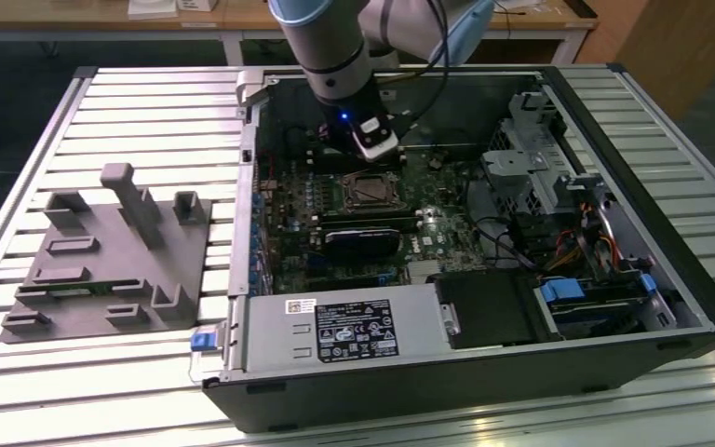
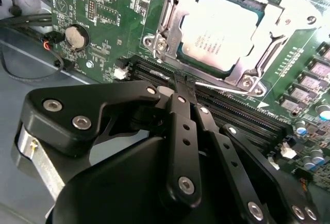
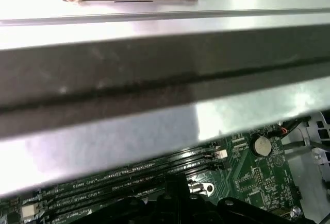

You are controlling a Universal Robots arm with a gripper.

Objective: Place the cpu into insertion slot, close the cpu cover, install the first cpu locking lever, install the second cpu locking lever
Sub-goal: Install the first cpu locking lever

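The cpu point(image 2: 214, 28), a pale silvery square chip, lies flat in the insertion slot point(image 1: 368, 190) on the green board. The cpu cover point(image 2: 169, 20), a thin metal frame, lies down around the chip, which shows through its window. A thin silvery locking lever point(image 2: 232, 89) runs along the socket's near edge, between it and the black memory slots. My gripper point(image 2: 181, 82) has its black fingers together, tips right at one end of that lever; I cannot tell whether they touch it. In the exterior view the gripper point(image 1: 376, 154) hangs just behind the socket.
The open computer case point(image 1: 655, 307) lies on a slatted metal table point(image 1: 109, 372). Long black memory slots point(image 3: 129, 183) and a coin battery point(image 3: 261, 144) flank the socket. The case wall point(image 3: 154, 85) rises close by. A grey fixture block point(image 1: 109, 261) sits at the exterior view's left.
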